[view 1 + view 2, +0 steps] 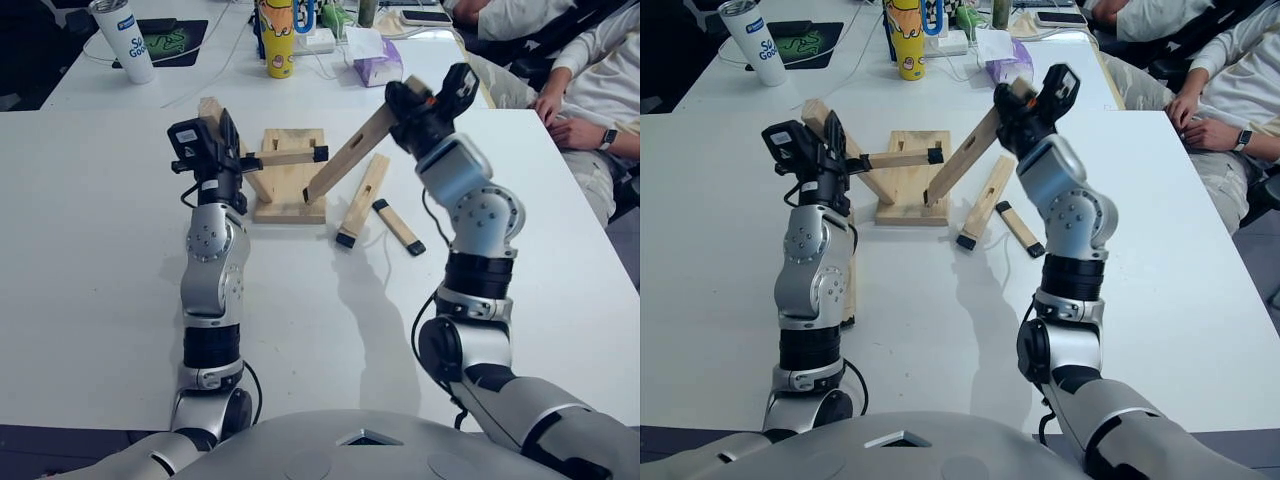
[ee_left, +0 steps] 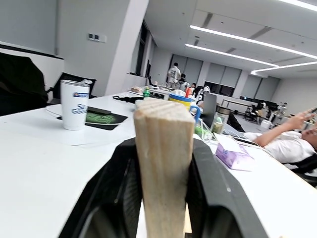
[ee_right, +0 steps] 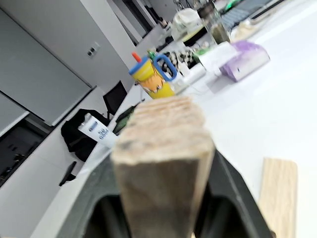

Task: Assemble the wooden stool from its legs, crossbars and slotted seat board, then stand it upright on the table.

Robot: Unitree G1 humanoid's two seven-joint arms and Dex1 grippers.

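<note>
Over the middle of the white table (image 1: 100, 250), my left gripper (image 1: 222, 135) is clamped on a pale wooden leg (image 2: 163, 163) bearing a crossbar (image 1: 290, 156), and my right gripper (image 1: 437, 100) squeezes a second wooden leg (image 1: 350, 155) slanted down onto the flat slotted seat board (image 1: 290, 200), apparently to seat its tip.

Office w/ desks (image 2: 44, 158), strip lights (image 2: 237, 35) (open-plan).
</note>
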